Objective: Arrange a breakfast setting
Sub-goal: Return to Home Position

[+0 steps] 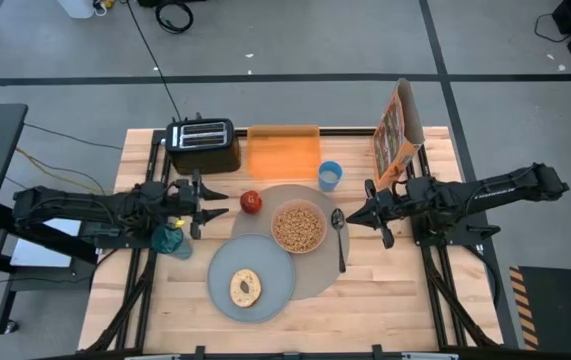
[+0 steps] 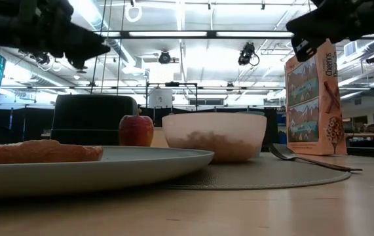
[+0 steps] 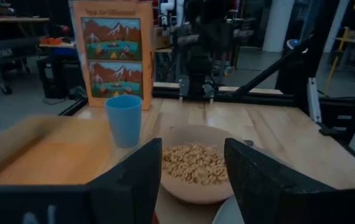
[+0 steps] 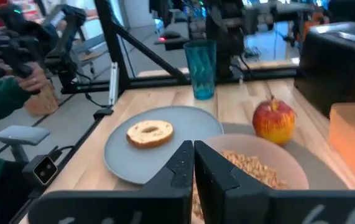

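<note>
The dark right gripper [image 1: 353, 216], pressed together and empty, is hovering by the thin metal spoon [image 1: 340, 238] and should back away gently, while the spread left gripper [image 1: 221, 199] is moving near the round red apple [image 1: 251, 202].

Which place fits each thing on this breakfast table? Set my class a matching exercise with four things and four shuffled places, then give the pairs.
Things:
1. bagel
2. metal spoon
3. blue cup
4. cereal

Places:
A. in the pink bowl
B. on the grey plate
C. beside the orange tray
D. on the mat, right of the bowl in the high view

Pairs: 1-B, 2-D, 3-C, 4-A.
</note>
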